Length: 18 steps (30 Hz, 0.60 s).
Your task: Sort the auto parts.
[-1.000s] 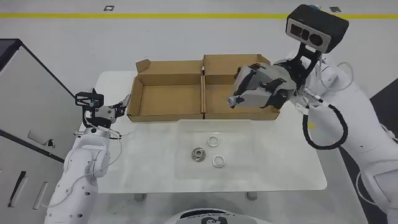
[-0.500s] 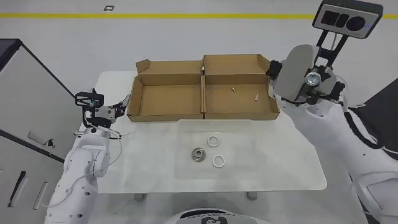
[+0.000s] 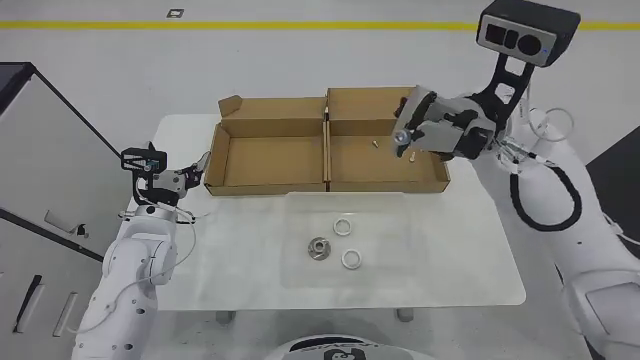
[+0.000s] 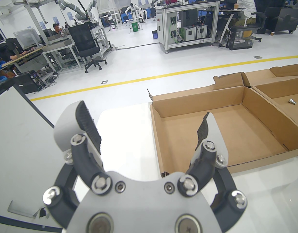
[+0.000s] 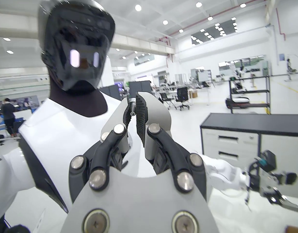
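Two open cardboard boxes stand side by side at the table's far edge. The left box (image 3: 270,158) (image 4: 212,132) holds nothing. Two small metal bolts (image 3: 373,143) (image 3: 411,155) lie in the right box (image 3: 350,165); one bolt (image 4: 292,101) also shows from the left wrist. My right gripper (image 3: 401,138) (image 5: 133,106) hovers above the right box, turned upward and shut on a small threaded bolt (image 5: 132,106). My left gripper (image 3: 196,172) (image 4: 144,115) stands open beside the left box's outer wall, holding nothing. Two white rings (image 3: 342,227) (image 3: 351,258) and a metal hub (image 3: 319,249) lie on the table.
The white table (image 3: 450,260) has free room on either side of the loose parts. A grey panel (image 3: 50,150) stands off the table's left side. The box walls and flaps (image 3: 230,108) rise above the tabletop.
The right arm swung up and away to the right of the boxes, then came back over the right box with its gripper still shut. The left arm has not moved.
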Available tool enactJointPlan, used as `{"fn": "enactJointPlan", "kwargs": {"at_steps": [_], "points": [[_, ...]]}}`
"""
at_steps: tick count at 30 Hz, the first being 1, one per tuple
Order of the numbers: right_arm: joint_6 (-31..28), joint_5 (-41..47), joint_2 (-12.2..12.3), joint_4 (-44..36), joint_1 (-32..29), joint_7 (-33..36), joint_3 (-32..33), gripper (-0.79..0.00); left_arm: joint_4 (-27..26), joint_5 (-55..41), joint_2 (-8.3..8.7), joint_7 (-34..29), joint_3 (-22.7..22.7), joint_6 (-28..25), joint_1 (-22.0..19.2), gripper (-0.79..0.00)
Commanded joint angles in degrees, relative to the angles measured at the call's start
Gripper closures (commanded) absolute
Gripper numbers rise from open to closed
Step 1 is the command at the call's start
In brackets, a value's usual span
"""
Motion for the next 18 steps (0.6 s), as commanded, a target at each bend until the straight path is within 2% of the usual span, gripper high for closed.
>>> {"fn": "enactJointPlan", "kwargs": {"at_steps": [1, 5, 18], "points": [[0.5, -1.0, -0.2, -0.7, -0.6, -1.2, 0.1, 0.000, 0.0, 0.0, 0.00, 0.0, 0.0, 0.0, 0.0, -0.785], [0.5, 1.1, -0.7, -1.8, -1.2, -2.0, 0.1, 0.000, 0.0, 0.0, 0.00, 0.0, 0.0, 0.0, 0.0, -0.785], [0.1, 22.0, -2.8, -5.2, -3.7, 1.0, 0.4, 0.000, 0.0, 0.0, 0.00, 0.0, 0.0, 0.0, 0.0, -0.785]]}}
